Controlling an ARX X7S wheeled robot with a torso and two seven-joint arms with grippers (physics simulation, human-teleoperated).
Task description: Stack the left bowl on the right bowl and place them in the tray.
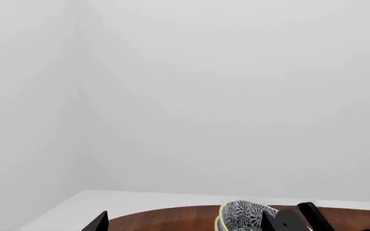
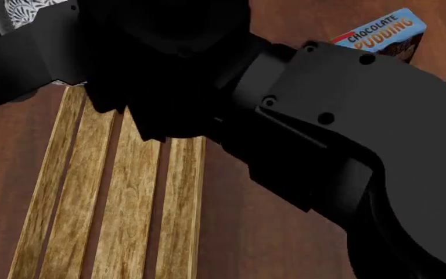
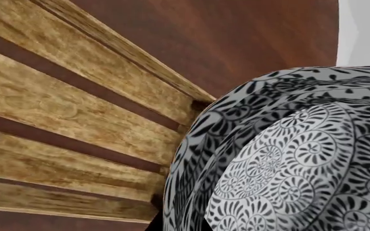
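The two patterned bowls are nested and tilted, and they fill the right wrist view (image 3: 288, 159) close up, over the far end of the light-wood slatted tray (image 3: 75, 110). My right gripper (image 2: 29, 40) is shut on them, with its fingers mostly hidden. A patch of bowl (image 2: 29, 9) shows above it in the head view. The left wrist view shows the yellow-green rimmed right bowl (image 1: 243, 215) on its side. I cannot tell the left bowl's whitish rim apart. My left gripper (image 1: 185, 225) is open and empty, low over the table, and the bowl shows past one finger (image 1: 271, 222).
My right arm (image 2: 324, 133) blocks much of the head view. The tray slats (image 2: 130, 192) run toward me on the dark wood table (image 2: 254, 232). A chocolate pudding box (image 2: 382, 29) stands at the far right. A white wall (image 1: 185, 96) lies beyond the table edge.
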